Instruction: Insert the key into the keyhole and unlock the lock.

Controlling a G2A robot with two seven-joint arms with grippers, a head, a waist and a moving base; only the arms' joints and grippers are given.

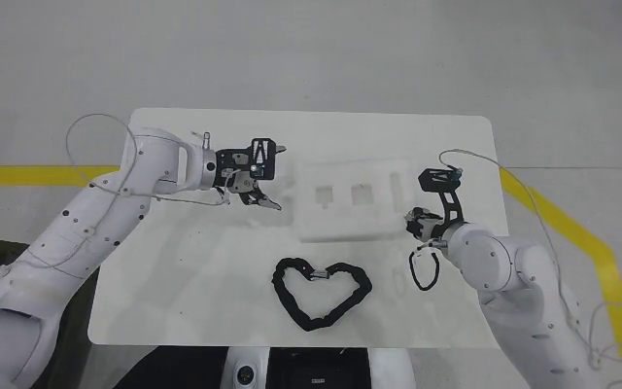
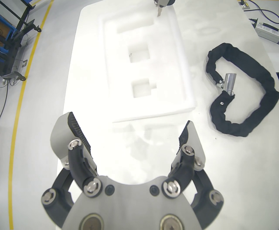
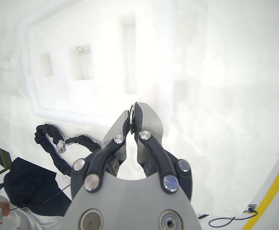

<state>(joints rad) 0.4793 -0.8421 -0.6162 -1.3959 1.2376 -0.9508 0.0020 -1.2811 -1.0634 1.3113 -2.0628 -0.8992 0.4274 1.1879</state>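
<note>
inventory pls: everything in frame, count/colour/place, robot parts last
key: 1, silver, clamped in the right gripper, over one end of the foam tray
chain lock: 1, black sleeve, looped on the table in front of the tray
lock cylinder: 1, silver, joining the chain's ends
foam tray: 1, white, table centre, three cutouts
ring: 1, thin, dark, in the middle cutout
table: 1, white
floor tape: yellow, on the floor both sides of the table
left gripper: 1, open, empty, at the tray's other end
right gripper: 1, shut on the key
</note>
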